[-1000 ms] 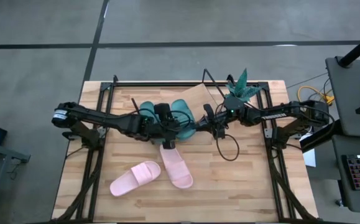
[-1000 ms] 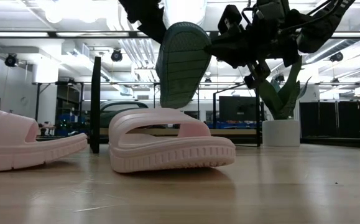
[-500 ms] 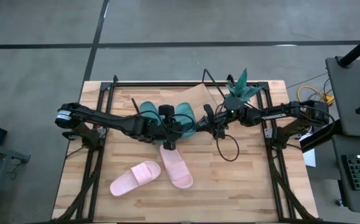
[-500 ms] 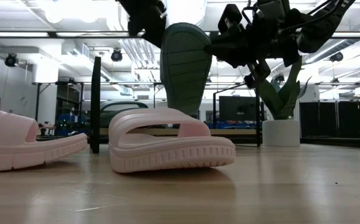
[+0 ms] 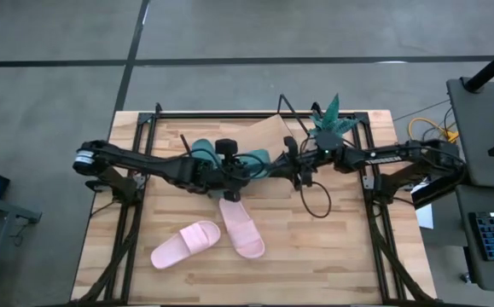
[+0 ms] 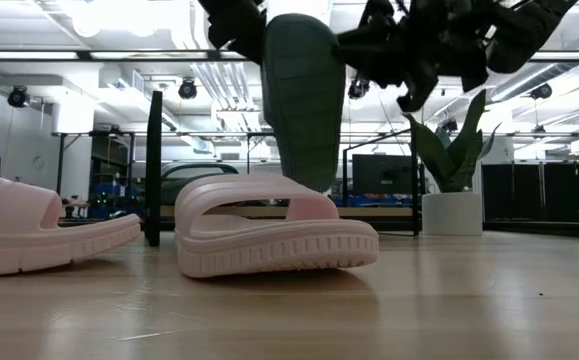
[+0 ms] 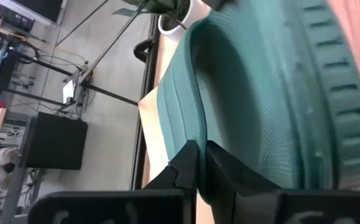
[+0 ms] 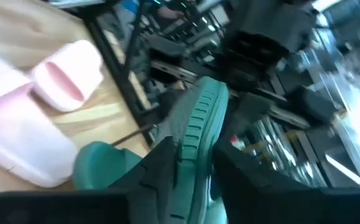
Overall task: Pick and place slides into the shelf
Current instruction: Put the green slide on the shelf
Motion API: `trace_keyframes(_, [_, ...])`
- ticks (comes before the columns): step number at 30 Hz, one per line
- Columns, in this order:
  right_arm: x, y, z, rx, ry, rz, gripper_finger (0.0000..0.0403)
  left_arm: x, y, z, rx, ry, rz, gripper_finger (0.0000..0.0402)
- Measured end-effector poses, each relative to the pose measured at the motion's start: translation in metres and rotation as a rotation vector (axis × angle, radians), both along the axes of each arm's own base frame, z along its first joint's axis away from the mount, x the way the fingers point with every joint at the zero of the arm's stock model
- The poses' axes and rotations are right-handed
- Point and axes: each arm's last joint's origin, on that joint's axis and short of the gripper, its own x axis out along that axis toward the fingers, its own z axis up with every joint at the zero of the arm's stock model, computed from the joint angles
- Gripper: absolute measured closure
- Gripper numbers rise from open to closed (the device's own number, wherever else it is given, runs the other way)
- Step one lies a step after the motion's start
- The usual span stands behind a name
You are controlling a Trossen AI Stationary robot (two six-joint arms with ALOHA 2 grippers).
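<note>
Green slide passed between tools above the table

High view: the left tool [image 5: 232,173] was clenched on the green slide [image 5: 255,162] mid-table, the right tool [image 5: 293,167] easing apart beside it, the shelf [image 5: 268,132] just beyond. Low view: the slide hung upright over a pink slide [image 6: 274,225]. Left wrist view: the fingers [image 7: 189,163] pinched its edge; best keep that firm until it seats.

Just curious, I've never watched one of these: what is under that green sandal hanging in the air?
Under the lifted green sandal, the left gripper shut on it, lie a pink sandal and the wooden table. The second pink sandal sits beside. The shelf behind is mostly covered.
</note>
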Motion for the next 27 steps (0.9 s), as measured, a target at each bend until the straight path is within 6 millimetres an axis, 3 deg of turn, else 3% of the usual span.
trace_keyframes(8, [-0.014,0.001,0.018,0.056,-0.006,-0.073,0.028,-0.006,0.002,0.002,0.054,0.026,0.042,0.0401])
trace_keyframes(21, [-0.037,0.007,0.039,0.134,-0.002,-0.081,0.0293,-0.007,0.005,0.004,0.119,-0.059,0.197,0.0401])
trace_keyframes(27, [-0.048,0.009,0.052,0.298,-0.014,-0.075,0.0303,0.005,0.003,-0.012,0.15,-0.073,0.276,0.0402])
